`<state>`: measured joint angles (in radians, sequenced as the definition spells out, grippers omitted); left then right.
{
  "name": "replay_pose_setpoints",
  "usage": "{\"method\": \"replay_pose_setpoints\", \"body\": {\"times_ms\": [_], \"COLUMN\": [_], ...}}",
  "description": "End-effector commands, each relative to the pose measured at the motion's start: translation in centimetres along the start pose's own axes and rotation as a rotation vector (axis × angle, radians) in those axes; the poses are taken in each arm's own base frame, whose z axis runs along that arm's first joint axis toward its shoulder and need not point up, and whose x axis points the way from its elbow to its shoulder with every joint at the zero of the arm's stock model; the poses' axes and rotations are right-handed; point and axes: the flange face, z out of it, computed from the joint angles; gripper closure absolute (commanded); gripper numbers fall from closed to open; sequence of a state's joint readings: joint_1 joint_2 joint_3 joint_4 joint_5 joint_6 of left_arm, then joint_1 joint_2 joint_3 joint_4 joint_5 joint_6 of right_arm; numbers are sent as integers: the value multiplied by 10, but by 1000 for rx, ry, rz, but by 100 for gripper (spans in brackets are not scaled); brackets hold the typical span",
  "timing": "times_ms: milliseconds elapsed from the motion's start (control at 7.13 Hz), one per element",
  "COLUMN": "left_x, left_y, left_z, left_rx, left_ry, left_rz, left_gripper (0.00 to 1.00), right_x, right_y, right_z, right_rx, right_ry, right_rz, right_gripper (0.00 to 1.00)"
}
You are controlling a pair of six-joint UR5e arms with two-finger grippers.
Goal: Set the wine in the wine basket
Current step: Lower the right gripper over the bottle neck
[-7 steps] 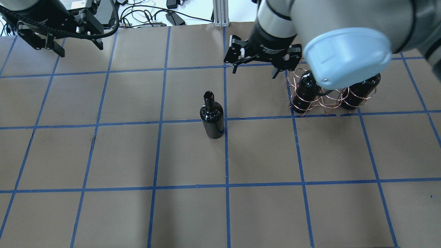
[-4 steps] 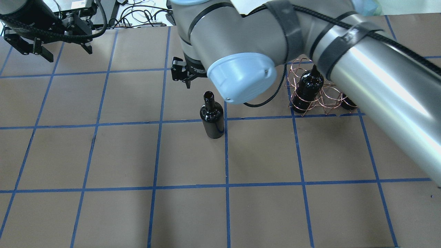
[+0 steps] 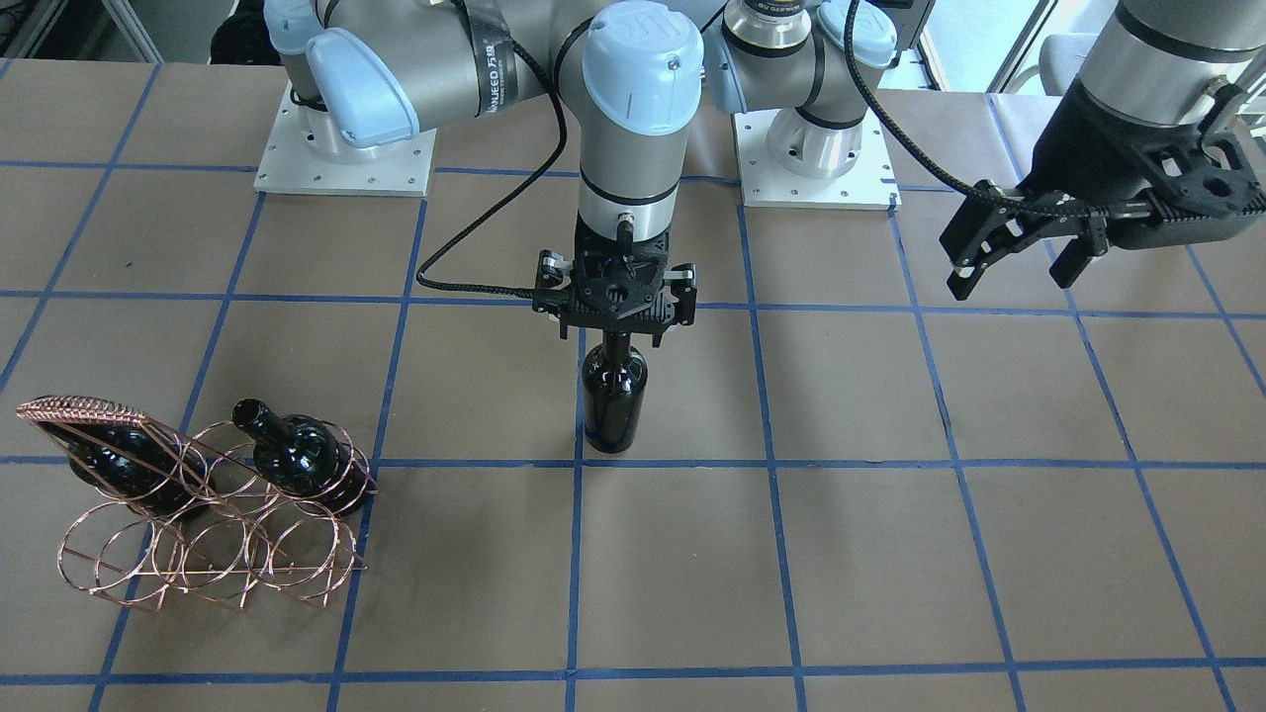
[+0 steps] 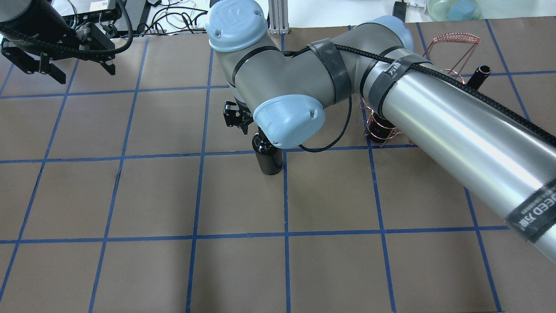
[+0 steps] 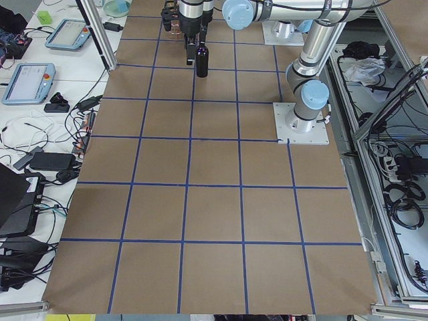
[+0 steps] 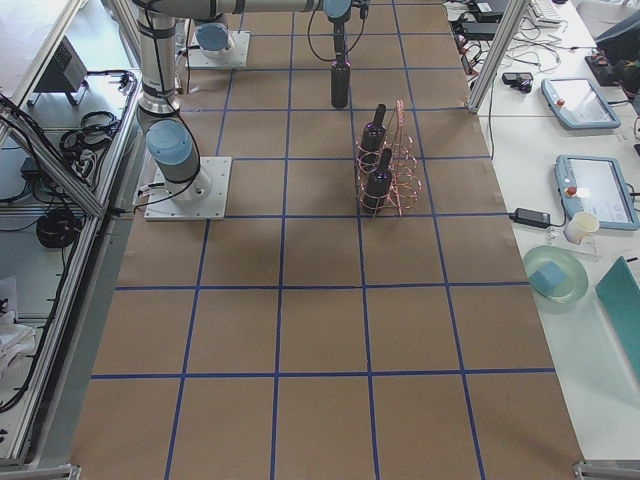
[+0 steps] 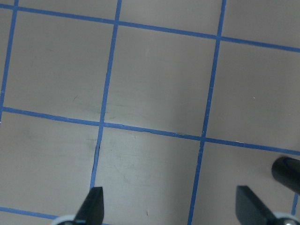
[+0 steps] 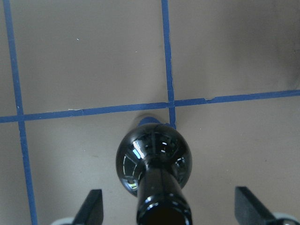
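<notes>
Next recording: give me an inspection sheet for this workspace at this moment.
Surface: table, brown covering with blue tape grid.
Job's things: wine standing upright mid-table; wine basket holds two other bottles.
Clutter: nothing seen.
Grippers: right gripper open, straddling the wine's neck; left gripper open, empty, off to the side.
Cables: black cable looped off the right wrist; loose cables beyond the table's far edge.
Surroundings: teach pendants and a green bowl on the side bench.

The right gripper (image 3: 617, 326) has swung from the wine basket (image 3: 213, 539) to over the wine (image 3: 613, 410), its fingers (image 8: 92, 206) straddling the neck.
</notes>
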<state>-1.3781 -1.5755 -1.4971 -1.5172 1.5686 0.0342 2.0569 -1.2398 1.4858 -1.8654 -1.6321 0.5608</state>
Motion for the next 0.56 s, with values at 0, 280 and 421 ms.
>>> {"method": "replay_pose_setpoints", "body": {"times_ms": [0,280,421], "left_x": [1,1,1], "left_y": [3,4,5], "left_z": [1,0,0], "left_rx": [-15,-17,-23], "left_ry": [1,3,3], "left_rz": [2,2,2], "left_gripper": [0,0,0], "right_x": [3,1,1], "right_y": [-3,-3,-3], "right_z": [3,1,1], "right_rx": [-5,-15,-12], "right_ry": [-21,-55,-57], "right_rz": [7,15,13], "right_gripper": [13,30,34]}}
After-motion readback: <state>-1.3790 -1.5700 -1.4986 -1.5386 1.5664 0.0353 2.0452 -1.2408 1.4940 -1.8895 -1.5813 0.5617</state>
